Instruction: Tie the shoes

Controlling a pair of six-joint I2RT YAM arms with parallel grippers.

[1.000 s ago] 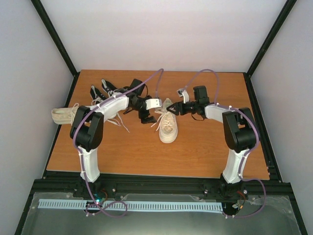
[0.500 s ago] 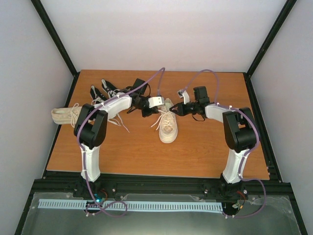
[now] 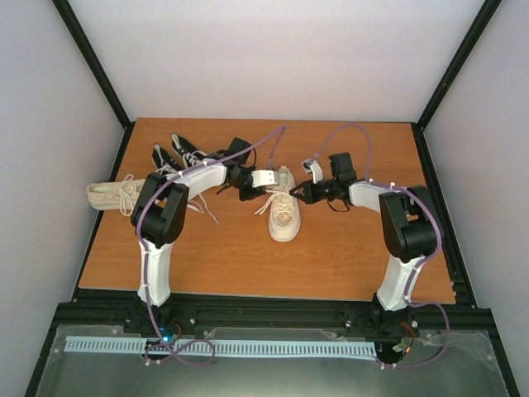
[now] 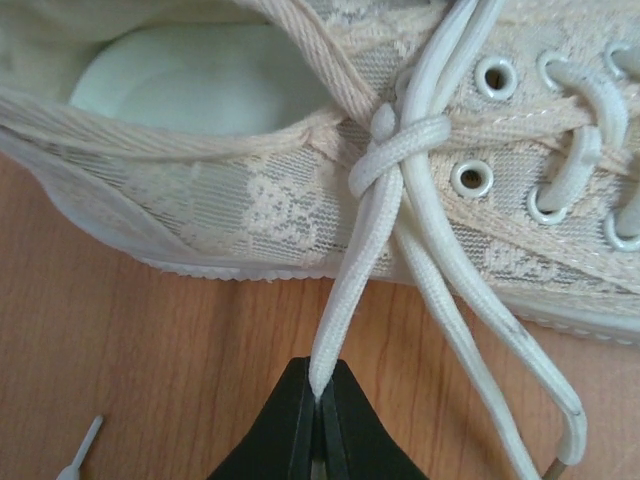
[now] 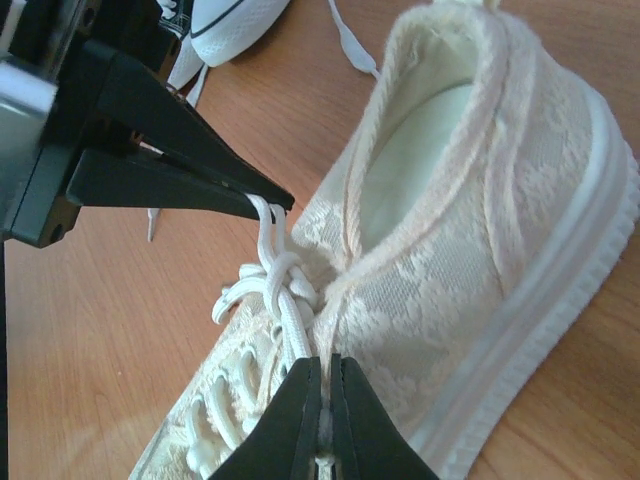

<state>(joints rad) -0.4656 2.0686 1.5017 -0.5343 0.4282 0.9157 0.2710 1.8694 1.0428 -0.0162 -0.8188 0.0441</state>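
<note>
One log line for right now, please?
left pincer: shut on bow loop | right pincer: shut on other bow loop | cream shoe: laces tied in a bow

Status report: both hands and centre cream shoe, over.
Left hand shut on one bow loop. Right hand shut on the other bow loop. Centre cream shoe: laces tied in a bow. Nothing blocking.

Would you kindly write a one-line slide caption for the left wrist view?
Left gripper shut on one lace loop of the cream sneaker, just beside the knot of a bow.
</note>
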